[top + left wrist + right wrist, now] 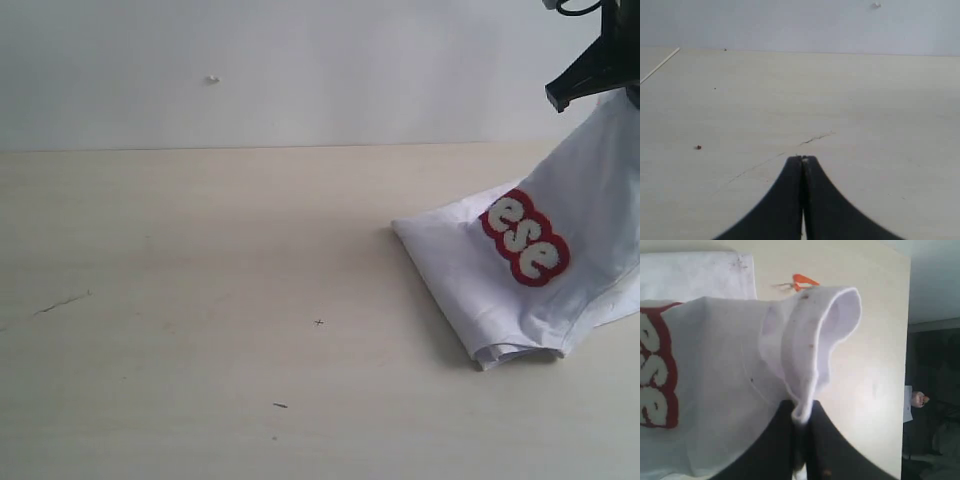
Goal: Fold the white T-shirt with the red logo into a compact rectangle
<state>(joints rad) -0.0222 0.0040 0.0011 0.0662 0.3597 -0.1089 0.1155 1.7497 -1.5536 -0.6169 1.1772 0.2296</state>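
The white T-shirt [520,290] lies partly folded at the right of the table, with one side lifted toward the upper right corner. The red logo [526,240] shows the white letters "ese" on red. My right gripper [801,412] is shut on the shirt's fabric, holding it up off the table; the red logo [660,370] and an orange object on the table show in its wrist view. In the exterior view only the right arm's black body [590,70] shows. My left gripper [803,160] is shut and empty over bare table, far from the shirt.
The pale wooden table [200,300] has a thin crack [815,137] and small dark specks [279,405]. A plain white wall [250,70] stands behind it. The table's right edge [905,365] runs close to the lifted fabric.
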